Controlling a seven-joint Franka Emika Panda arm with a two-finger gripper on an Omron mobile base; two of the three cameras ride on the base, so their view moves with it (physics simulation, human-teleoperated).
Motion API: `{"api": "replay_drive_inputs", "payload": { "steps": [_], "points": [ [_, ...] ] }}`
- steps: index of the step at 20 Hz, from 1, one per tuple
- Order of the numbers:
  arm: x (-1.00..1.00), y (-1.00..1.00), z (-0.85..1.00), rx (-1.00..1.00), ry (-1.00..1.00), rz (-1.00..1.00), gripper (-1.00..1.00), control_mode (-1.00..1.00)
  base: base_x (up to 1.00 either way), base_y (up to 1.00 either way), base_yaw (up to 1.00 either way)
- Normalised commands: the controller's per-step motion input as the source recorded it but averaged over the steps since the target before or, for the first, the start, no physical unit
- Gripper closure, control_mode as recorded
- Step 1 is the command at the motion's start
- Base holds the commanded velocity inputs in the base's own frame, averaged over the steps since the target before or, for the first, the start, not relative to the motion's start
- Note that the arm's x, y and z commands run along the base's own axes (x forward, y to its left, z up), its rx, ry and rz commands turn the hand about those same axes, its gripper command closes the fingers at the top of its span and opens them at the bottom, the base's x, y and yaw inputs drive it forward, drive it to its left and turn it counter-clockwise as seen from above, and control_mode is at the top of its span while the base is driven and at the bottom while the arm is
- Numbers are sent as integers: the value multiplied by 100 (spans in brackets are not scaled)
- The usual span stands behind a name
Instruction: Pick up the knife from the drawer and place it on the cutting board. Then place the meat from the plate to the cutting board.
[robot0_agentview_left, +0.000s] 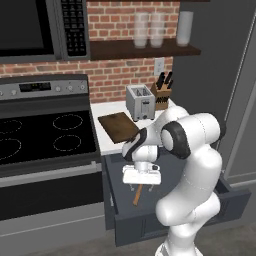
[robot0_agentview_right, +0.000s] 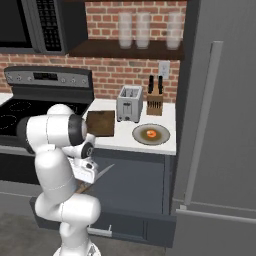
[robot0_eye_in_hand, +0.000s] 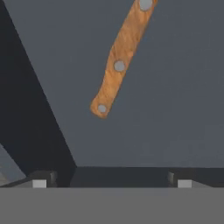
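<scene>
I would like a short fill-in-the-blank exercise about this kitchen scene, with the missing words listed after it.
1. The knife lies inside the open ____.
2. The end effector hangs over the knife with its jaws ____.
3. The meat rests on the ____.
4. The cutting board lies between the stove and the ____.

Missing words: drawer; open; plate; toaster

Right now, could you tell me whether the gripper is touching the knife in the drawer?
Apart. In the hand view the open gripper has both fingertips at the bottom, and bare drawer floor separates them from the knife handle.
</scene>
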Motion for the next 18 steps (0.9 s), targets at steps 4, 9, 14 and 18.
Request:
{"api": "replay_drive_inputs", "payload": {
  "steps": [4,9,14,18],
  "points": [
    [34,35,0,-6,-21,-7,-100,-100,0,0,0],
    [49,22,-11,-8,-14,-6,-100,-100,0,0,0],
    [55,14,-14,-7,-3,-7,-100,-100,0,0,0],
    [51,3,-16,-4,0,-6,-100,-100,0,0,0]
  ]
}}
